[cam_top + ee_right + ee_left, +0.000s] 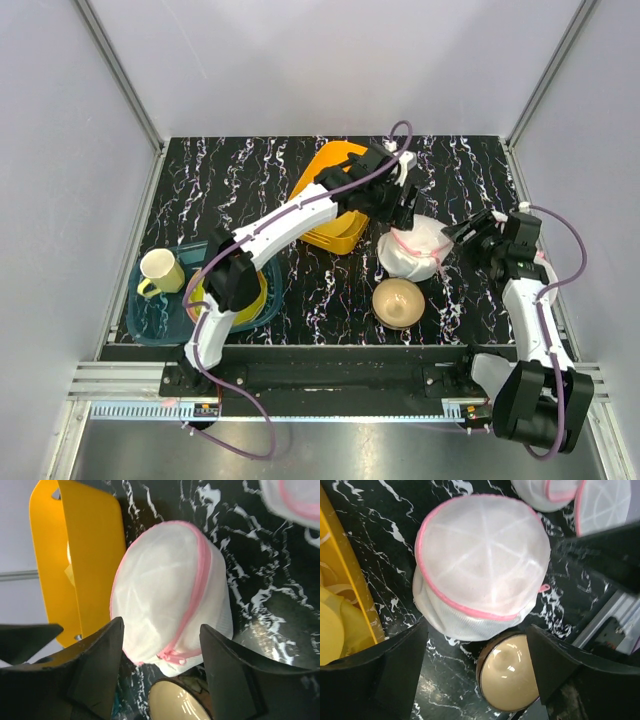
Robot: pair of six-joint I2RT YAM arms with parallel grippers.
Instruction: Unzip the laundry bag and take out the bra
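Near edge, bottom of the top view: my two bases. The left arm reaches diagonally up and right. The right arm runs up along the right edge of the table.

Lower left: one teal tray against the table's left edge. It carries one cream mug and one yellow plate, the plate partly under my left arm.

Lower centre: one tan bowl, upright, just beside the near side of the laundry bag. I cannot tell whether they touch.

Right of centre: one laundry bag, standing on the marble, round lid flat on top, pink trim round the rim. In the right wrist view its pink zip pull sits low on the wall, in line with the gap between my fingers.

My left gripper hangs over the bag's far side, fingers spread wide, pinching nothing. My right gripper points in from the right, fingers apart, nothing between them, with the bag just past the tips.

Beyond, upper centre: one yellow bin, its near corner just beside the bag's left side. Two pink-rimmed discs lie past the bag, at the upper right of the left wrist view.

Room: broad bare marble at upper left, between tray and bin. Between the bag and the table's right edge there is only a narrow strip, taken by my right arm.
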